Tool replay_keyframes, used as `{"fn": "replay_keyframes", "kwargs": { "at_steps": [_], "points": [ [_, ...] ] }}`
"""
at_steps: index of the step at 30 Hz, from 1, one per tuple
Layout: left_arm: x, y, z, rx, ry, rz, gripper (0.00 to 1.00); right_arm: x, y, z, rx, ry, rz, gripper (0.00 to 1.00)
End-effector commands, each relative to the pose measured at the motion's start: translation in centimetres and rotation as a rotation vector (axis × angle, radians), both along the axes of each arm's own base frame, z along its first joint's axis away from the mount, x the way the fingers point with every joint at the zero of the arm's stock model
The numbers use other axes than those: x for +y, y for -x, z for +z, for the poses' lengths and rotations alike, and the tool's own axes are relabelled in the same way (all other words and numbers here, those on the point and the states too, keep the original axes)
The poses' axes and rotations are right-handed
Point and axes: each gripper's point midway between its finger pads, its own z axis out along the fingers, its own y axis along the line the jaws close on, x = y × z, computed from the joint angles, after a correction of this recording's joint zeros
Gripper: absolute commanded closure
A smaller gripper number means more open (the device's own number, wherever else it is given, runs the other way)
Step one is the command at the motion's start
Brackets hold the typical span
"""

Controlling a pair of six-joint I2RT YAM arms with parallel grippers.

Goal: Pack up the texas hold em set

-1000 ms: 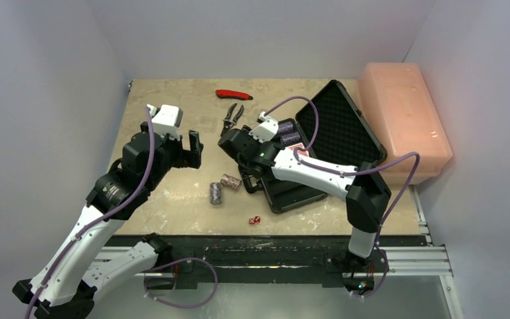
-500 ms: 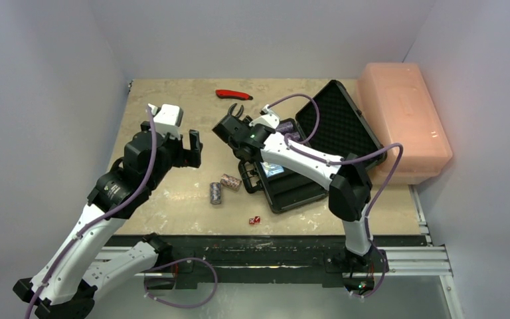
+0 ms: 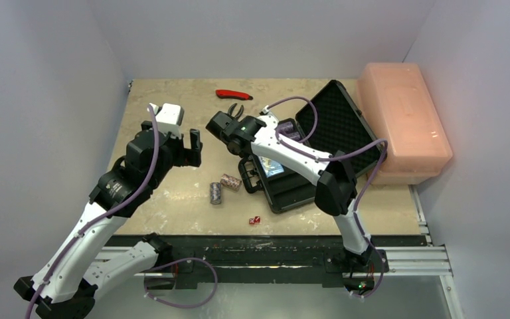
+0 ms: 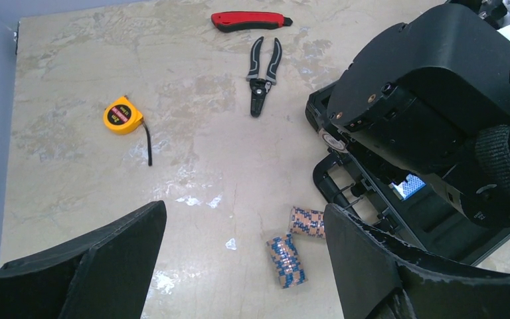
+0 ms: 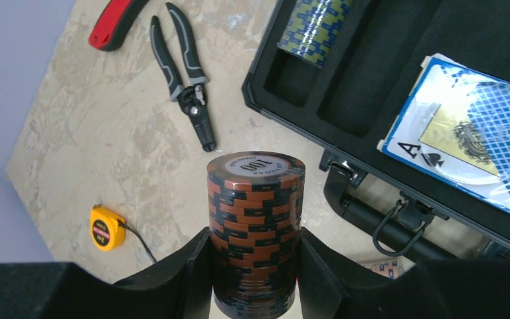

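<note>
The black briefcase (image 3: 340, 126) lies open at the table's right, foam lid up; it also shows in the right wrist view (image 5: 398, 60). A blue card deck (image 5: 475, 133) and a blue-yellow chip stack (image 5: 315, 26) sit in its slots. My right gripper (image 5: 255, 282) is shut on a brown-and-black chip stack (image 5: 255, 219), held upright above the table left of the case, near the pliers; in the top view the gripper (image 3: 219, 125) hides it. Two chip stacks (image 4: 285, 260) (image 4: 307, 221) lie on the table by the case handle (image 5: 372, 222). My left gripper (image 4: 246, 266) is open and empty above them. Red dice (image 3: 254, 220) lie near the front edge.
Pliers (image 3: 235, 113) and a red-handled tool (image 3: 234, 94) lie at the back. A yellow tape measure (image 4: 123, 115) lies to the left. The large pink box (image 3: 405, 119) stands right of the case. My right arm (image 4: 431, 113) crosses over the case's left side.
My right gripper has turned but shifted only a little, with the arm moving left behind it. The left arm has hardly moved.
</note>
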Motion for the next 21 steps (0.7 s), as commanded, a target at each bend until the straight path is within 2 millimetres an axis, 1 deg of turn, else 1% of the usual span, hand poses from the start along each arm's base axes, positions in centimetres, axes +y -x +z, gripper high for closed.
{"fn": "replay_keyframes", "kwargs": {
  "at_steps": [1, 4, 7, 13, 16, 21],
  "points": [
    [0.3, -0.6, 0.8, -0.040, -0.004, 0.017, 0.12, -1.8, -1.2, 3.1, -0.046, -0.074, -0.109, 1.00],
    [0.4, -0.7, 0.8, -0.043, -0.005, 0.023, 0.12, -2.3, -1.9, 3.0, -0.044, -0.080, -0.127, 1.00],
    [0.4, -0.7, 0.8, -0.044, -0.005, 0.025, 0.12, -2.8, -2.6, 2.4, -0.024, -0.088, -0.142, 1.00],
    [0.3, -0.7, 0.8, -0.042, -0.005, 0.021, 0.12, -4.8, -4.1, 1.5, 0.018, -0.106, -0.189, 1.00],
    [0.2, -0.7, 0.7, -0.037, -0.006, 0.017, 0.12, -5.6, -4.6, 0.9, 0.037, -0.113, -0.206, 1.00],
    [0.2, -0.6, 0.8, -0.037, -0.002, 0.014, 0.12, -6.5, -4.8, -0.7, 0.094, -0.129, -0.221, 1.00]
  ]
}}
